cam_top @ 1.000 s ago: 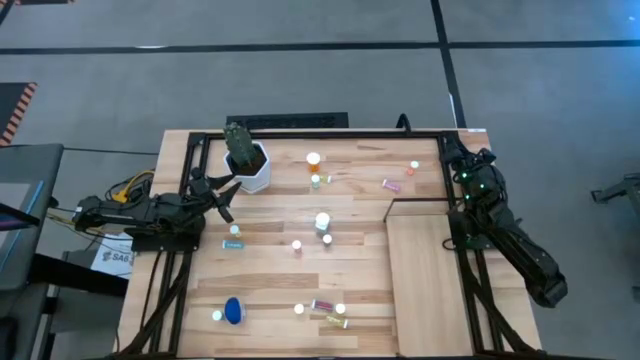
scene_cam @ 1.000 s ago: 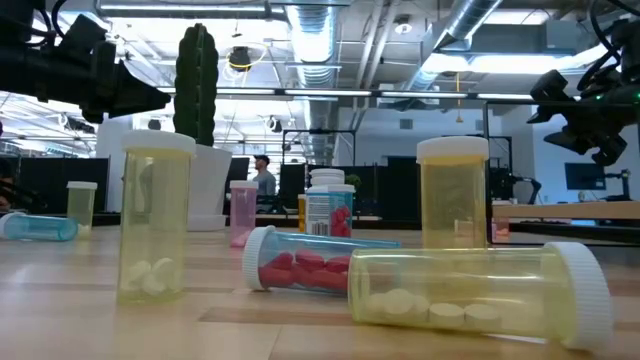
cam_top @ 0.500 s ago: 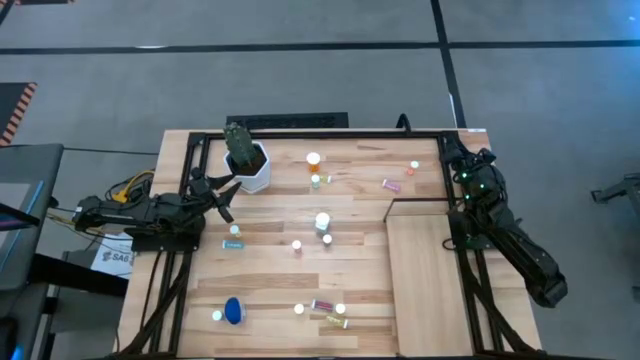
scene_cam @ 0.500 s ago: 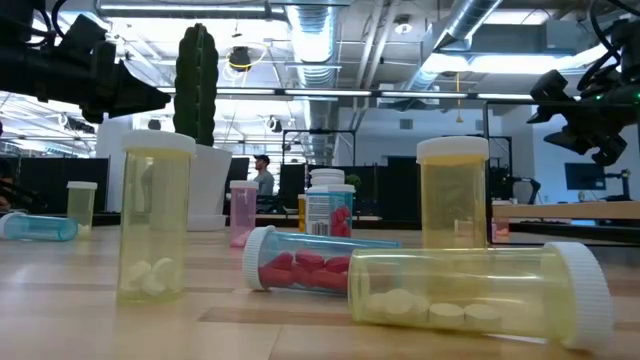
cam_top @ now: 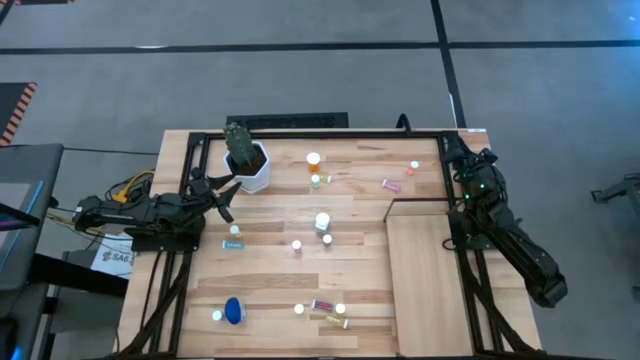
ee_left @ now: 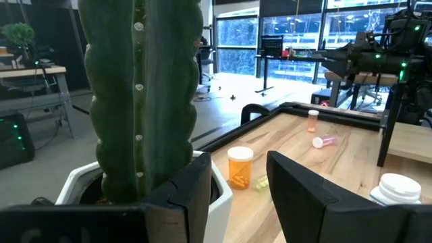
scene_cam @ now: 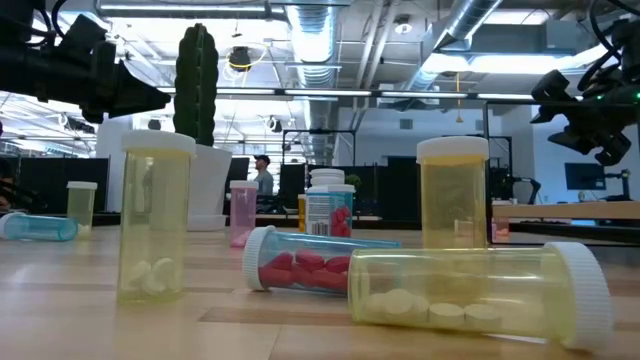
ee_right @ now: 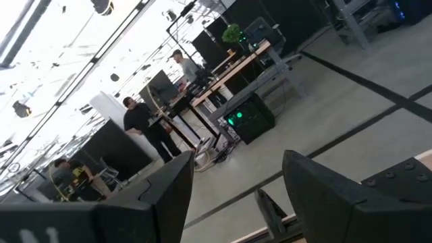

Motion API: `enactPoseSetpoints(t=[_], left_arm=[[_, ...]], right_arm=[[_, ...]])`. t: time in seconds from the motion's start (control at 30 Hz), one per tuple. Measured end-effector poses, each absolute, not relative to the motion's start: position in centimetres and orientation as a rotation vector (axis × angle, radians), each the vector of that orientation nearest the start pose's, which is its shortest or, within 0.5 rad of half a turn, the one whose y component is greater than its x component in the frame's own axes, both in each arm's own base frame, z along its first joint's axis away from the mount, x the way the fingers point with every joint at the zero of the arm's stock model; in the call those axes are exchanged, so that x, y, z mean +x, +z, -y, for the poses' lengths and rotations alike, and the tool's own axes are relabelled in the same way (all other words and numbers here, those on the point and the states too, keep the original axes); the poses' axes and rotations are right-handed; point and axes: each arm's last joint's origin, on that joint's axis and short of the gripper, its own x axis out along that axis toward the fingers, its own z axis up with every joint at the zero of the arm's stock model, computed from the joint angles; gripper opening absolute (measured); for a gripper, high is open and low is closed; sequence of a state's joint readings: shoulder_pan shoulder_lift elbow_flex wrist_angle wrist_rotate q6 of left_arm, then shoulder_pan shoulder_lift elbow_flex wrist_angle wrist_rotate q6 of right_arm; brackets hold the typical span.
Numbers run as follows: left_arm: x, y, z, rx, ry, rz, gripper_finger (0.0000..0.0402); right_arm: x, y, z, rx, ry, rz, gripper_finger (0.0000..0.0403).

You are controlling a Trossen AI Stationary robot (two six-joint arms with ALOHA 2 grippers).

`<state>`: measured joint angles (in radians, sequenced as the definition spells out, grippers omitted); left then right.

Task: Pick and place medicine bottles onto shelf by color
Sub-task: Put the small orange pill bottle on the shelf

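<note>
The left gripper point(cam_top: 222, 196) hangs just beside the cactus pot point(cam_top: 251, 170), on the pot's side toward the left arm's base; its fingers point(ee_left: 192, 196) stand apart with nothing between them, and the cactus point(ee_left: 142, 94) fills the space close ahead. The right gripper point(cam_top: 462, 160) is well apart from the pot, across the desk point(cam_top: 290, 275) at the far right edge, raised and pointing out into the room; its fingers point(ee_right: 317, 185) are also spread and empty.

The medicine bottles all lie on the desk. Nearest the pot is an orange bottle point(cam_top: 314, 162) with a small green one point(cam_top: 316, 181) just beside it. Farther from the pot toward the right arm lie a pink vial point(cam_top: 390, 184) and an orange-bodied one point(cam_top: 413, 168). A white-capped bottle point(cam_top: 322, 221) stands mid-desk, and a teal vial point(cam_top: 234, 240) lies near the left arm. Well away from the pot, along the near edge, sit a blue bottle point(cam_top: 233, 311), a red-filled one point(cam_top: 322, 304) and a yellow-green one point(cam_top: 334, 321).

The shelf point(cam_top: 430, 280), on the right side of the desk away from the pot, carries no bottle, so by my judgement the sorting has not begun and every bottle is left to place.

Against the earlier pictures nothing has shifted: both arms and all the bottles sit as they did.
</note>
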<state>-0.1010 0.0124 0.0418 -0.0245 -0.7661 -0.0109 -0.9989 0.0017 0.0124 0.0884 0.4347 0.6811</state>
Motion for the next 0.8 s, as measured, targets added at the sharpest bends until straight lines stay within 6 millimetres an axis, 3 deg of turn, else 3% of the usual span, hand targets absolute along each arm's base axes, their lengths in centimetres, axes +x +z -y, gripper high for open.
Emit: enactPoseSetpoints(t=[0.53,0.8], left_arm=[[8.9,17.4,-1.1,-0.013,0.665,0.008,0.0135],[8.9,17.4,-1.1,-0.013,0.665,0.008,0.0135]], right_arm=[[4.9,17.9,8.1,0.666,-1.136,0.645,0.0249],[5.5,19.6,7.4,0.49,-0.916,0.651,0.0249]])
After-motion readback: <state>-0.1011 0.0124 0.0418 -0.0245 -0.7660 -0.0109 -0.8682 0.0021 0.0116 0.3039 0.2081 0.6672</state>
